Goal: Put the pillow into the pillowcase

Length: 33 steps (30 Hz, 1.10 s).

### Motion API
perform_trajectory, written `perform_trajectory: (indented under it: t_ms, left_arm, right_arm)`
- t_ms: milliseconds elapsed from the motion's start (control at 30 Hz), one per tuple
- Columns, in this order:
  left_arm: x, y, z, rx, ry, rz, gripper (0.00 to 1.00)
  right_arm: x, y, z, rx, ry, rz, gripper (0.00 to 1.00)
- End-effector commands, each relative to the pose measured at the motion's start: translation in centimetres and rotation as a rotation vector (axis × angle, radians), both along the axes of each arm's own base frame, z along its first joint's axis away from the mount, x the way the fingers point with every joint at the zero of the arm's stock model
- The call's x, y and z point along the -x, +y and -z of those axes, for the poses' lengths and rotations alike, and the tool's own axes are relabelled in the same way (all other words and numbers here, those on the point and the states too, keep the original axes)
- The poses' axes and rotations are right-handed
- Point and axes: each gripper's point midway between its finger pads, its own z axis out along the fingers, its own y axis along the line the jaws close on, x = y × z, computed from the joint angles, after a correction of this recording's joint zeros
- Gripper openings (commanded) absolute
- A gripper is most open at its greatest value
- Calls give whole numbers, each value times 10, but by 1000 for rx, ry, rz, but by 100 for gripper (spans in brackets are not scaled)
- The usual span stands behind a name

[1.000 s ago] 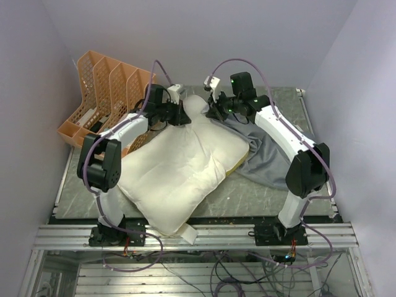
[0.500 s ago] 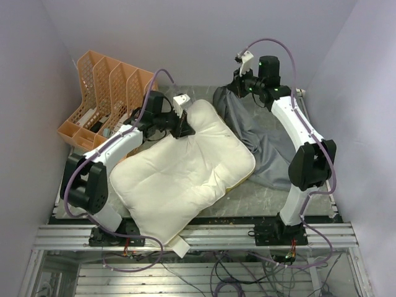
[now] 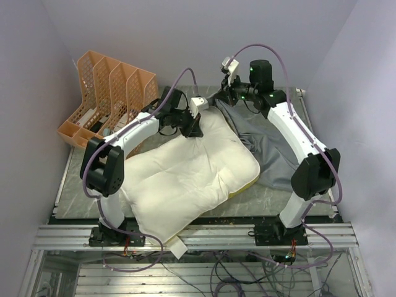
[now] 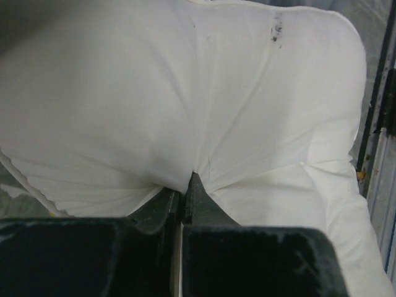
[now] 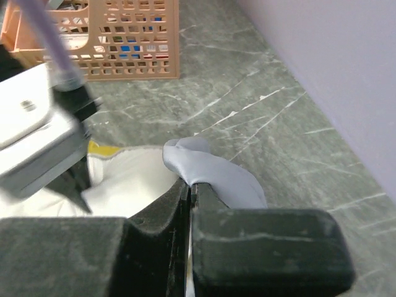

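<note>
Left jaws shut, pinching pillow (image 3: 185, 176) far edge; pillow lies on desk (image 3: 247, 201), centre. Right jaws shut on pillowcase (image 3: 266, 139) rim, raised. Both arms swung inward: rim now just beside pinched pillow corner. Pillow not inside; opening likely needs spreading next.

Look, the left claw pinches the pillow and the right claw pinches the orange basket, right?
Not quite. The left gripper does pinch the pillow, but the right gripper pinches the blue-grey pillowcase, not the orange basket, which stands apart. The right wrist view shows the cloth in its grip.
</note>
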Motion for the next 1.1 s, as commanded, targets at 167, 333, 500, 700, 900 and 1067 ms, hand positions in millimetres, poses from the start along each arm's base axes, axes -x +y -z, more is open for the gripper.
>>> perform_trajectory:
  t_ms: [167,333,500,700,900,1067]
  left_arm:
    - [-41,27,-17,25,-40,-27,7]
    - [-38,8,-33,111,-30,52,7]
    - [-12,2,-23,114,6,152,7]
    - [8,7,-20,119,12,205,7]
    - [11,6,-14,107,39,234,7]
    - [14,1,-9,114,52,246,7]
  right_arm:
    - [36,1,-24,24,-56,-140,0]
    - [42,24,10,24,45,-167,0]
    - [0,11,12,39,31,10,0]
    - [-28,2,6,15,51,51,0]
    - [-29,7,-5,1,32,44,0]
    - [-24,21,0,19,53,14,0]
